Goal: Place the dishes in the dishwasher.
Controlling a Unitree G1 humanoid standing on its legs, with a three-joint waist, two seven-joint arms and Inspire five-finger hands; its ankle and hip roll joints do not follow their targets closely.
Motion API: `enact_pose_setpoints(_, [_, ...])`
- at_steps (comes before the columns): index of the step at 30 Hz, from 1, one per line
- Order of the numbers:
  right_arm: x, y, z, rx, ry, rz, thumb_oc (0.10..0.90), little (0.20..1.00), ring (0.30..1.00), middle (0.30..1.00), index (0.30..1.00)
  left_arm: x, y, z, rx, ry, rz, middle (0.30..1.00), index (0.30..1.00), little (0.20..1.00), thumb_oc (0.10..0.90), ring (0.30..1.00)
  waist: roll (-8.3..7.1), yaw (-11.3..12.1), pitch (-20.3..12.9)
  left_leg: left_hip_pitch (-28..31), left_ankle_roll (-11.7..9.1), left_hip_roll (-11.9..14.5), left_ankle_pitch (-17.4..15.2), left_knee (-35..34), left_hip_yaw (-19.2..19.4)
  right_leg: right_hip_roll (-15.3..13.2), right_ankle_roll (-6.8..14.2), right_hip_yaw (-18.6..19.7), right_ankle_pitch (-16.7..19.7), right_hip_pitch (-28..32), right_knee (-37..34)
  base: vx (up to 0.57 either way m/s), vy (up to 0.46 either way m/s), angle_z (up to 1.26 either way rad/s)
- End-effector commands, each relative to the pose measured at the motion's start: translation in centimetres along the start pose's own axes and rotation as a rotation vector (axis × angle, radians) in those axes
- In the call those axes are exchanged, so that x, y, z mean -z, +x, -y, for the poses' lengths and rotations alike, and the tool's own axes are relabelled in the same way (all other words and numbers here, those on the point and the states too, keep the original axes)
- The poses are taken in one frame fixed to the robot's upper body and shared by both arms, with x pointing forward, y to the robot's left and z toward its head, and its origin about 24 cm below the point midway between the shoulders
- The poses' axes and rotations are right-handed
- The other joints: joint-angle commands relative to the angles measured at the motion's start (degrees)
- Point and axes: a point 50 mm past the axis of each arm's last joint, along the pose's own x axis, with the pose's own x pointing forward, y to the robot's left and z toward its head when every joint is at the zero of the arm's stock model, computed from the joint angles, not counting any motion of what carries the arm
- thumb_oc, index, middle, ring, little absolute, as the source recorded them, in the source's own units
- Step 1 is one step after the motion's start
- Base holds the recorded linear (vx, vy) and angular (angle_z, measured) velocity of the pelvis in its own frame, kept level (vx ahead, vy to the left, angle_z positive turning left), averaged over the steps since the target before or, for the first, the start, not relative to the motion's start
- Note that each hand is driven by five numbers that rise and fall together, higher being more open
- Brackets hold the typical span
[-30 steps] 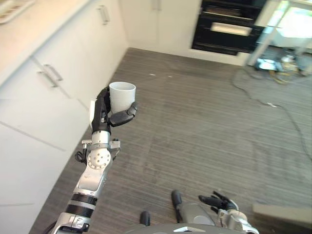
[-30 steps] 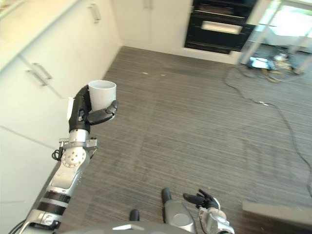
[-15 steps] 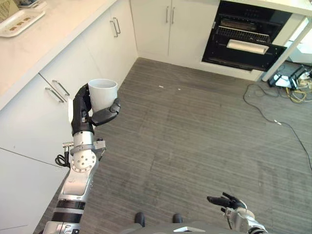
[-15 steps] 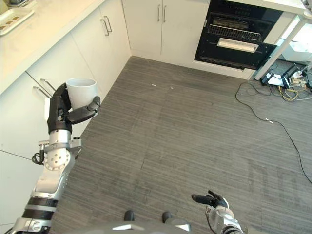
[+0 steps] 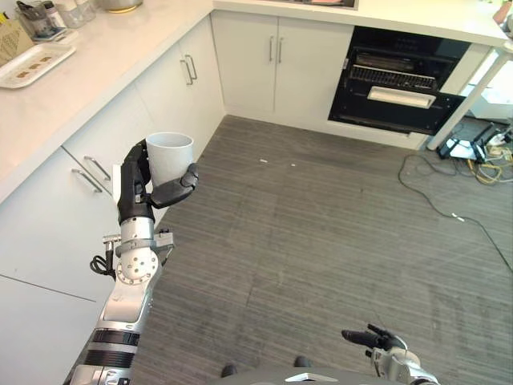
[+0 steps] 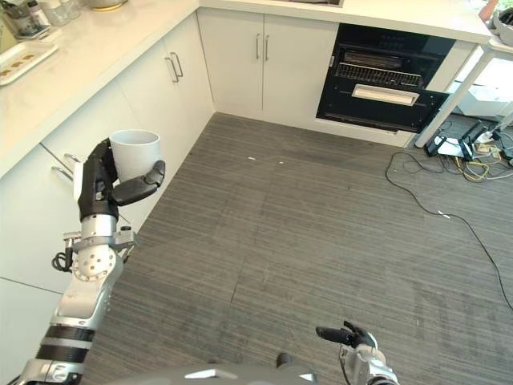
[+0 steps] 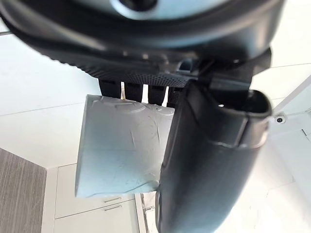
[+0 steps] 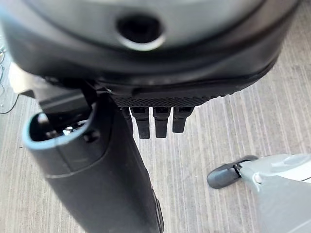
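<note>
- The white cup (image 5: pixel 170 157) has its lower part hidden behind the curled fingers and thumb of the left robot hand (image 5: pixel 143 183); its inside can be seen only in part from the head views
- In the left wrist view the thumb (image 7: pixel 209 160) covers one side of the cup, and the fingers (image 7: pixel 131 89) disappear behind it
- The right robot hand (image 5: pixel 377 341) sits at the bottom edge, its palm cut off by the frame
- The tray (image 5: pixel 34 64) on the surface (image 5: pixel 104 56) is cut by the left edge; its contents are too small to tell
- The small items (image 5: pixel 36 18) at the surface's far end are too small to identify
- The dark appliance (image 5: pixel 397 80) has a wire rack inside
</note>
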Motion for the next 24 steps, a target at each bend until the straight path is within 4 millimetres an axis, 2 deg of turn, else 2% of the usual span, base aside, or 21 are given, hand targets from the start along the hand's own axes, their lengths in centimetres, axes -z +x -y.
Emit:
enact_pose_setpoints(1, [13.4,-4.1,2.2,0.094,0.045,-0.392,0.8,0.9,0.9,0.9,0.9,-5.8,1.5,-1.3,0.019,0.027,0.306,0.3,0.3,0.3,0.4,0.3,-4.37,-6.5,-0.6,-8.8,-5.8,15.3,5.8,1.6,32.8,-14.6,11.0,-7.0,7.8,0.2,2.8,-0.16,-0.229,0.0])
enact_pose_setpoints(3, [10.3,-2.7,0.3,0.02,-0.022,-0.274,0.8,0.9,0.9,0.9,0.9,-4.7,1.4,-2.2,-0.017,0.047,0.254,0.3,0.3,0.3,0.4,0.3,-3.93,-5.0,-0.3,-8.1,-8.4,19.3,9.0,2.2,35.4,-10.5,11.0,-8.9,-0.2,-0.6,1.2,-0.29,-0.385,-0.02])
enact_pose_setpoints(4, [9.5,-2.4,0.0,0.008,-0.029,-0.245,0.8,0.9,0.9,0.9,0.9,-4.4,1.3,-2.1,-0.017,0.036,0.237,0.3,0.3,0.3,0.4,0.3,-3.74,-4.7,0.7,-9.2,-8.3,21.0,10.9,4.0,36.4,-7.7,9.2,-7.7,-1.9,-0.8,1.0,-0.35,-0.475,-0.03])
enact_pose_setpoints(5, [9.2,-2.3,-0.1,0.001,-0.027,-0.228,0.8,0.9,0.9,0.9,0.9,-4.1,1.2,-1.6,-0.006,0.01,0.22,0.3,0.3,0.3,0.4,0.3,-3.08,-4.3,1.4,-10.3,-9.0,22.5,12.0,4.8,34.7,-4.8,7.5,-5.9,-3.6,-0.5,1.0,-0.34,-0.422,-0.02])
enact_pose_setpoints(7, [8.2,-2.0,0.0,-0.017,-0.068,-0.198,0.8,0.9,0.9,0.9,0.9,-3.8,0.9,-0.9,-0.003,-0.046,0.203,0.3,0.3,0.3,0.4,0.3,-1.98,-3.9,4.0,-10.9,-9.9,23.8,12.6,7.7,30.9,-2.5,5.9,-6.5,-4.4,0.7,1.0,-0.3,-0.313,0.01])
enact_pose_setpoints(8, [7.7,-1.8,-0.3,-0.035,-0.106,-0.181,0.8,0.9,0.9,0.9,0.9,-3.6,0.6,-0.6,-0.007,-0.079,0.195,0.3,0.3,0.3,0.4,0.3,-1.91,-2.9,5.0,-11.1,-9.7,22.7,11.6,10.4,26.9,-1.7,4.9,-6.2,-4.6,1.0,1.0,-0.3,-0.293,0.04])
enact_pose_setpoints(9, [6.9,-1.5,0.1,-0.025,-0.14,-0.16,0.8,0.9,0.9,0.9,0.9,-3.7,0.6,-0.2,0.001,-0.095,0.199,0.3,0.3,0.3,0.4,0.3,-1.91,-1.4,6.2,-11.6,-9.4,20.1,11.1,14.0,18.9,-0.8,3.9,-5.4,-3.9,0.7,1.0,-0.29,-0.346,0.07])
enact_pose_setpoints(10, [6.3,-1.4,0.3,-0.022,-0.166,-0.146,0.8,0.9,0.9,0.9,0.9,-3.7,0.5,0.2,0.02,-0.1,0.199,0.3,0.3,0.3,0.4,0.3,-2.34,-0.7,6.9,-11.8,-8.2,16.7,8.8,17.0,11.3,-0.3,3.1,-4.4,-3.6,0.4,1.2,-0.29,-0.421,0.08])
enact_pose_setpoints(11, [5.8,-1.2,0.6,-0.013,-0.189,-0.132,0.8,0.9,0.9,0.9,0.9,-3.7,0.4,0.3,0.036,-0.084,0.202,0.3,0.3,0.3,0.4,0.3,-3.55,-0.3,7.1,-12.3,-6.7,10.9,4.1,23.4,4.6,-0.1,2.3,-2.8,-2.5,-0.1,1.5,-0.25,-0.455,0.1])
enact_pose_setpoints(12, [5.8,-1.2,1.0,0.0,-0.199,-0.135,0.8,0.9,0.9,0.9,0.9,-3.9,0.3,0.3,0.046,-0.071,0.21,0.3,0.3,0.3,0.4,0.3,-3.89,-0.2,6.8,-12.6,-5.7,7.3,1.1,26.1,2.0,0.2,2.0,-2.3,-2.2,-0.1,1.7,-0.23,-0.421,0.09])
enact_pose_setpoints(14, [6.2,-1.4,1.8,0.03,-0.19,-0.154,0.8,0.9,0.9,0.9,0.9,-4.4,0.4,0.2,0.03,-0.073,0.235,0.3,0.3,0.3,0.4,0.3,-3.82,-0.8,6.2,-12.1,-3.4,0.4,-3.6,30.0,-0.6,1.0,1.1,-0.3,-1.6,-0.8,2.0,-0.2,-0.266,0.04])
enact_pose_setpoints(15, [7.3,-1.7,2.2,0.043,-0.195,-0.203,0.8,0.9,0.9,0.9,0.9,-4.6,0.5,0.3,-0.006,-0.123,0.24,0.3,0.3,0.3,0.4,0.3,-2.93,-1.1,5.1,-9.9,-1.1,-4.6,-6.5,26.8,-2.7,2.7,0.6,2.0,-1.1,-1.7,2.4,-0.14,-0.14,0.01])
enact_pose_setpoints(17, [7.3,-1.7,2.2,0.043,-0.195,-0.203,0.8,0.9,0.9,0.9,0.9,-4.6,0.5,0.3,-0.006,-0.123,0.24,0.3,0.3,0.3,0.4,0.3,-2.93,-1.1,5.1,-9.8,-1.1,-4.6,-6.5,26.7,-2.7,2.7,0.6,2.1,-1.1,-1.7,2.4,-0.01,-0.047,-0.01])
enact_pose_setpoints(18, [8.7,-2.1,2.7,0.065,-0.214,-0.263,0.8,0.9,0.9,0.9,0.9,-4.9,0.7,0.7,-0.021,-0.148,0.251,0.3,0.3,0.3,0.4,0.3,-1.38,-1.8,3.9,-5.5,1.4,-5.6,-9.4,19.1,-2.8,4.6,0.5,2.9,-1.0,-2.8,3.6,0.0,0.0,0.0])
enact_pose_setpoints(19, [9.0,-2.3,2.6,0.071,-0.212,-0.254,0.8,0.9,0.9,0.9,0.9,-5.0,1.0,1.0,-0.025,-0.14,0.257,0.3,0.3,0.3,0.4,0.3,-1.36,-3.4,2.5,-2.5,1.9,-4.4,-8.8,12.1,-2.8,6.2,0.4,3.5,-0.6,-3.7,4.5,0.0,0.0,0.0])
enact_pose_setpoints(20, [9.0,-2.3,2.6,0.071,-0.212,-0.254,0.8,0.9,0.9,0.9,0.9,-5.0,1.0,1.0,-0.026,-0.14,0.257,0.3,0.3,0.3,0.4,0.3,-1.37,-3.3,2.4,-2.1,1.9,-4.4,-8.5,11.3,-2.8,6.2,0.4,3.6,-0.7,-3.7,4.6,0.0,0.0,0.0])
enact_pose_setpoints(22, [9.0,-2.3,2.3,0.077,-0.182,-0.238,0.8,0.9,0.9,0.9,0.9,-5.5,1.5,1.6,-0.024,-0.13,0.278,0.3,0.3,0.3,0.4,0.3,-1.37,-4.6,1.4,-0.6,2.4,-4.1,-6.8,6.1,-3.9,6.9,0.7,3.8,-0.7,-4.9,5.7,0.0,0.0,0.0])
enact_pose_setpoints(24, [8.9,-2.2,2.0,0.071,-0.174,-0.224,0.8,0.9,0.9,0.9,0.9,-5.8,1.7,1.9,-0.014,-0.125,0.295,0.3,0.3,0.3,0.4,0.3,-1.41,-5.0,1.2,-0.3,2.3,-3.8,-6.3,4.6,-3.5,7.0,0.8,3.7,-0.9,-5.1,5.9,0.0,0.0,0.0])
